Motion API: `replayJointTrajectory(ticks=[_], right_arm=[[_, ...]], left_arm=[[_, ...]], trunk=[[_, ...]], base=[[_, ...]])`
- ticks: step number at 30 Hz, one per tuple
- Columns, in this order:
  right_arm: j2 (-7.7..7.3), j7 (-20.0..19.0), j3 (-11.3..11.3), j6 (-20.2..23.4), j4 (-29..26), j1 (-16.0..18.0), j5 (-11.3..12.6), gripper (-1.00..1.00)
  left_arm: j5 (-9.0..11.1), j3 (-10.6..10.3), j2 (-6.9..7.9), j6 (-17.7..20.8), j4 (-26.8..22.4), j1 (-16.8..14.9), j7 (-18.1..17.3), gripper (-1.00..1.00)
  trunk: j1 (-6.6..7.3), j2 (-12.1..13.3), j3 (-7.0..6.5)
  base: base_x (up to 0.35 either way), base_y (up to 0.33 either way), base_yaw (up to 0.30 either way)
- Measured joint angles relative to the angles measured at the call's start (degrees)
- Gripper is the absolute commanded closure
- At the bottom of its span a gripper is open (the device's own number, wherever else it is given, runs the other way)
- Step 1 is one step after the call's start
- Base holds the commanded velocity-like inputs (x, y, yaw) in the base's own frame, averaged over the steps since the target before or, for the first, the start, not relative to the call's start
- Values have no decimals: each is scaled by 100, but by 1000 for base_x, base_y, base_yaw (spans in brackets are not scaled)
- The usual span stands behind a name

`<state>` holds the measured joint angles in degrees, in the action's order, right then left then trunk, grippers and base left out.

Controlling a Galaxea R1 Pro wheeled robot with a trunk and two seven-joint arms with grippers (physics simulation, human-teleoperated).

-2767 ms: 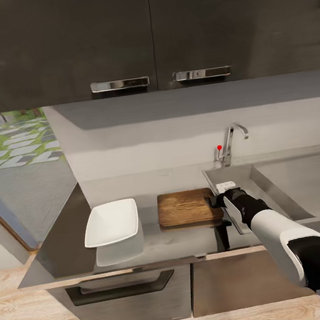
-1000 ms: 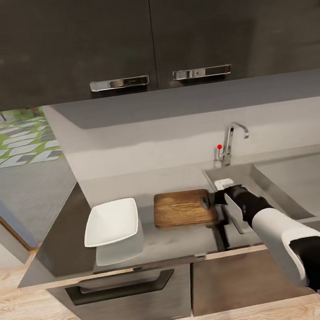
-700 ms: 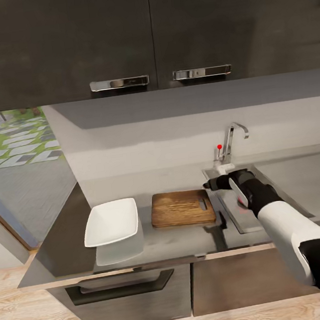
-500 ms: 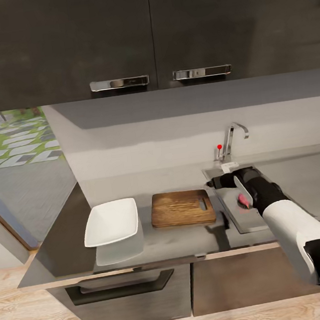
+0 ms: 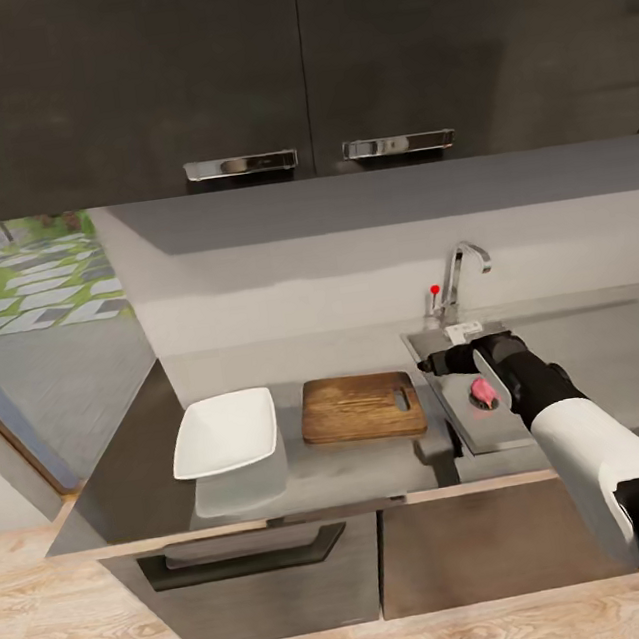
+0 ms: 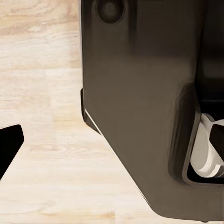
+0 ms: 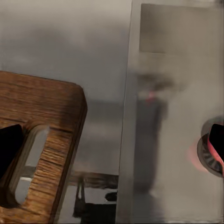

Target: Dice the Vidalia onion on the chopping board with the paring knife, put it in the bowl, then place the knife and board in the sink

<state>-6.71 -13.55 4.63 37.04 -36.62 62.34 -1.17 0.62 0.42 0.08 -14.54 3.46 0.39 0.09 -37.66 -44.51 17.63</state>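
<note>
Right gripper (image 5: 436, 363): held over the left rim of the sink (image 5: 419, 347), between the chopping board and the basin; in the right wrist view (image 7: 112, 140) its two dark fingertips (image 7: 9, 144) are seen spread wide apart, with nothing between them.
Right arm (image 5: 576, 427): stretched from the near right across the sink's front edge.
Left gripper (image 6: 112, 144): hung beside the robot's own dark body, over pale wooden floor (image 6: 42, 93); its two dark fingertips are seen spread wide apart.
Chopping board (image 5: 356, 407): laid flat on the countertop, just left of the sink and right of the bowl, apart from both; its handle slot (image 5: 401, 396) is at the end nearest the sink. Its top is bare.
Bowl (image 5: 224, 432): set on the countertop near the left end, white and empty.
Countertop (image 5: 348, 462): grey and reflective, with dark drawers below.
Sink basin: a small pink-red object (image 5: 484, 393) is seen lying on its floor beside the round drain (image 7: 210, 154), partly hidden by the right arm; what it is cannot be told.
Drainboard (image 5: 606, 352): flat, to the right of the basin.
Tap (image 5: 460, 276): mounted at the far edge of the sink, with a red knob (image 5: 435, 290) to its left.
Wall cabinets (image 5: 305, 59): dark, doors closed, above the counter.
</note>
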Motion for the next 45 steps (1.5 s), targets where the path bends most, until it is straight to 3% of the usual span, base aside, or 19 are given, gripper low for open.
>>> replayJointTrajectory(ticks=[21,45], right_arm=[[1,3,7,2,6,1,-1,-100],[36,19,14,-7,85,4,-9,-100]], left_arm=[[2,-8,8,-7,3,0,-24,-100],[-3,0,6,-7,-1,0,-24,-100]], trunk=[[-1,0,0],[-1,0,0]], base=[[-334,-7,0],[-339,-123,0]])
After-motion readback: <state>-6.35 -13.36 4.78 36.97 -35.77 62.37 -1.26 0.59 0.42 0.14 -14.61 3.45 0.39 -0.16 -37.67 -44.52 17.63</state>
